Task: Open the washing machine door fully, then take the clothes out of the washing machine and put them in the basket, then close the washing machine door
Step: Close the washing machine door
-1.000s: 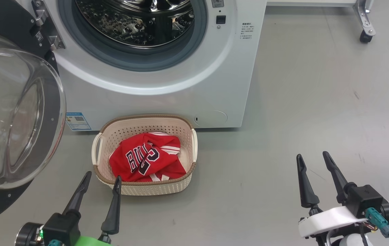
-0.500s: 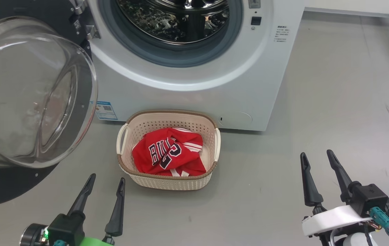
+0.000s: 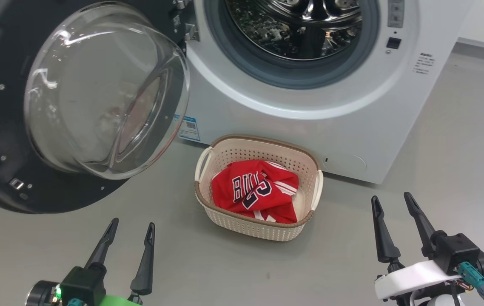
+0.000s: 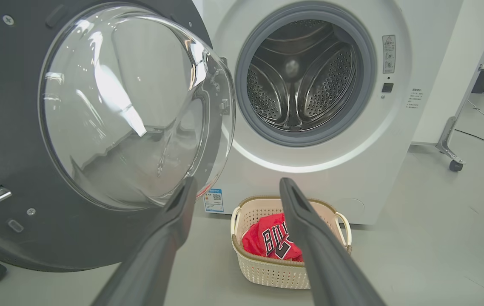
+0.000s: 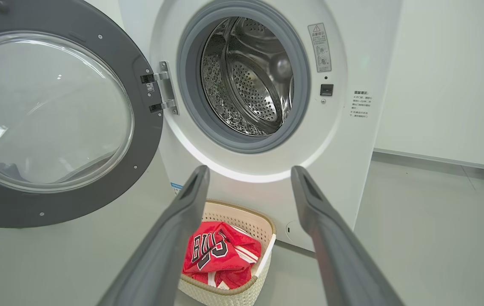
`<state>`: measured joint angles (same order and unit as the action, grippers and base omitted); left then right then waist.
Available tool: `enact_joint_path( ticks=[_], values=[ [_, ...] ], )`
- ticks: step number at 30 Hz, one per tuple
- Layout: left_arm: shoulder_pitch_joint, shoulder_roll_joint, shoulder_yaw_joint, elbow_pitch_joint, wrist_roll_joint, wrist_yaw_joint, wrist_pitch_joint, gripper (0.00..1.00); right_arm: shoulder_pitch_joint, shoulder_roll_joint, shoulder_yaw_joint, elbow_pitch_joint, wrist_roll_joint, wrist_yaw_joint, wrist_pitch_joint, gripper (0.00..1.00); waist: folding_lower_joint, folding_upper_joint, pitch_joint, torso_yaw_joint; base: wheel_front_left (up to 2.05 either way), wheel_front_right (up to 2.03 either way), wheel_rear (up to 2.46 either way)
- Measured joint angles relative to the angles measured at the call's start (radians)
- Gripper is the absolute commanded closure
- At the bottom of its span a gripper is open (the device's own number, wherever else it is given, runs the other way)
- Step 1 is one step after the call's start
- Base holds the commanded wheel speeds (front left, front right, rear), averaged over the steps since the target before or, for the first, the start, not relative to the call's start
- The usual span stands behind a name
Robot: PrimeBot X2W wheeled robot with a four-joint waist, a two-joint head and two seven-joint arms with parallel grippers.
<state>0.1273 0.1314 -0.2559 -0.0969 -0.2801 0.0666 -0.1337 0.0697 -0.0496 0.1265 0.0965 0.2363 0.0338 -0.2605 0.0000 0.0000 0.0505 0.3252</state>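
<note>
Head view: the washing machine door [image 3: 97,97] stands wide open at upper left and the washing machine [image 3: 310,123] is at top centre. Its drum [image 3: 297,29] looks empty where visible. The clothes [image 3: 254,191] are bunched in the basket [image 3: 250,227] mid-frame, just in front of the machine. The left gripper [image 3: 133,222] at lower left and the right gripper [image 3: 390,196] at lower right both have fingers spread, nothing held, well apart from everything. Only the closing looks undone. Left wrist view: the door fills the left half, with the basket at lower centre. The risk is a push on the bulging glass, where a finger may skid off. Right wrist view: the hinge [image 5: 161,91] is at upper centre-left and the basket is at the bottom, under the opening. An arm sweep could clip the basket, and a weak push could leave the door unlatched.
</note>
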Motion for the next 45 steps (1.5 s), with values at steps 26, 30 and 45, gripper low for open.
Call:
enact_joint_path(
  ticks=[26, 30, 45],
  values=[
    [0.035, 0.002, 0.041, 0.006, 0.000, 0.017, -0.003, 0.00, 0.010, 0.005, 0.053, 0.034, 0.000, 0.018, 0.000, 0.00, 0.0000, 0.0000, -0.044, 0.200, 0.00, 0.00, 0.00],
    [0.036, 0.002, 0.041, 0.003, -0.001, 0.017, -0.004, 0.00, 0.010, 0.005, 0.053, 0.039, 0.000, 0.018, 0.000, 0.00, 0.0000, 0.0000, -0.045, 0.199, 0.00, 0.00, 0.00],
    [0.037, 0.003, 0.028, -0.011, -0.010, 0.008, -0.011, 1.00, 0.010, 0.005, 0.054, 0.041, 0.000, 0.018, 0.000, 0.00, 0.0000, 0.0000, -0.044, 0.196, 0.00, 0.00, 0.00]
  ],
)
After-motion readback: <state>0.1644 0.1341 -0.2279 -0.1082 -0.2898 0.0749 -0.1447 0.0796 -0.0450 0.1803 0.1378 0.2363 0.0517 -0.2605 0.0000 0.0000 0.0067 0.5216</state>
